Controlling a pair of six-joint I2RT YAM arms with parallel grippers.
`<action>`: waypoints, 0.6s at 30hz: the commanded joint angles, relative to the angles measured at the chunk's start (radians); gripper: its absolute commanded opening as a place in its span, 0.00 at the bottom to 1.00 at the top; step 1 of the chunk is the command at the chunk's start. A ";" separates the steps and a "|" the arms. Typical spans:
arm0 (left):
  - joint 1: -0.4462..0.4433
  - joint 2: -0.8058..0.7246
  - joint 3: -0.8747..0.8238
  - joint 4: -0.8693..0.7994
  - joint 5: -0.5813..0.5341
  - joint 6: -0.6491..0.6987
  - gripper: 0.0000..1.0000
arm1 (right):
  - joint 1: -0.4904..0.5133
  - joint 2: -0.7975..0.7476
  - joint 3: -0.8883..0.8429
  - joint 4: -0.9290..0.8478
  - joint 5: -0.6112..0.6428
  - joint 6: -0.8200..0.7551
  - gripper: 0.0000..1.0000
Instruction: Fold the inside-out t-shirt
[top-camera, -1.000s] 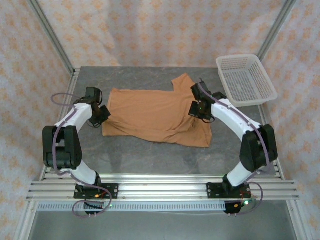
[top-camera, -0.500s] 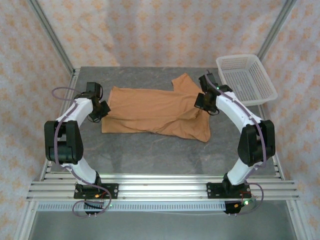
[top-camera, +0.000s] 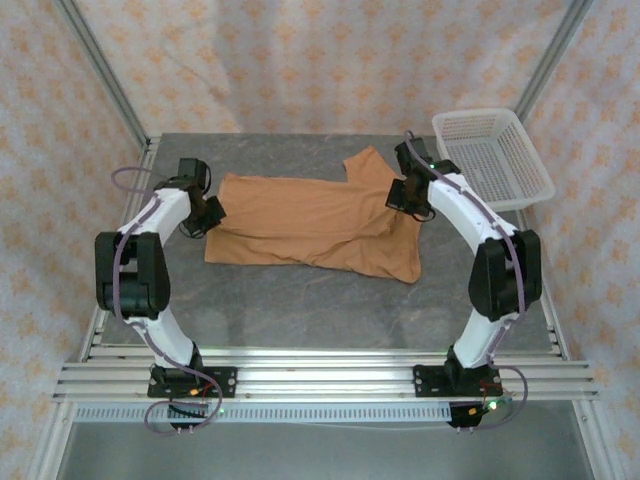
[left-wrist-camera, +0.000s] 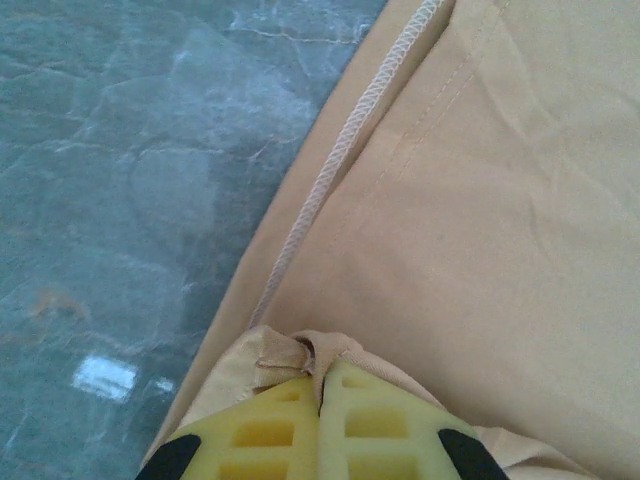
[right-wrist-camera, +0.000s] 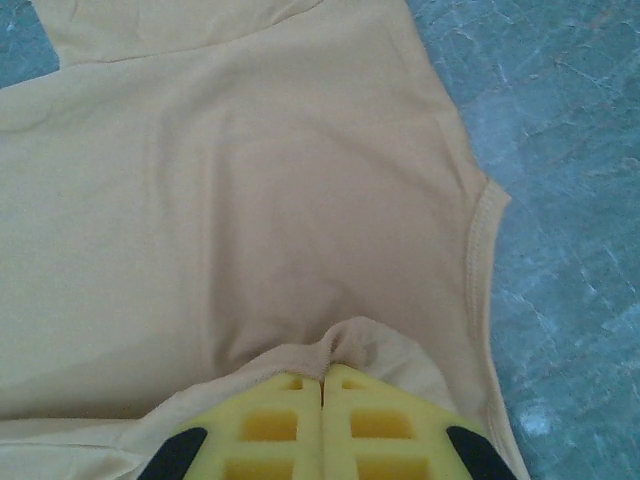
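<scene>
The inside-out t-shirt (top-camera: 310, 220), orange-tan with seams showing, lies spread across the middle of the grey table, one sleeve sticking out toward the back. My left gripper (top-camera: 213, 212) is at its left edge, and in the left wrist view the yellow fingertips (left-wrist-camera: 322, 378) are shut on a bunched fold of the t-shirt (left-wrist-camera: 500, 200) beside a raised stitched seam. My right gripper (top-camera: 398, 193) is at the shirt's right side near the sleeve; in the right wrist view its gripper (right-wrist-camera: 323, 375) is shut on a pinched ridge of the t-shirt (right-wrist-camera: 250, 180).
A white mesh basket (top-camera: 492, 160) stands at the back right corner, close behind the right arm. Bare grey table (top-camera: 300, 310) lies in front of the shirt. Patterned curtain walls and metal posts enclose the table.
Both grippers have moved toward the back of the table, pulling the shirt's near edge with them. The shirt's front edge now lies farther back and more folded.
</scene>
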 joint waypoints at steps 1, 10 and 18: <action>-0.002 0.052 0.057 -0.043 -0.004 0.010 0.06 | -0.008 0.075 0.072 -0.046 0.005 -0.026 0.00; -0.002 0.104 0.117 -0.077 0.005 0.029 0.57 | -0.012 0.269 0.351 -0.163 -0.041 -0.026 0.47; 0.000 -0.234 -0.178 -0.027 0.051 -0.013 0.57 | -0.010 -0.070 -0.063 -0.037 -0.103 0.032 0.61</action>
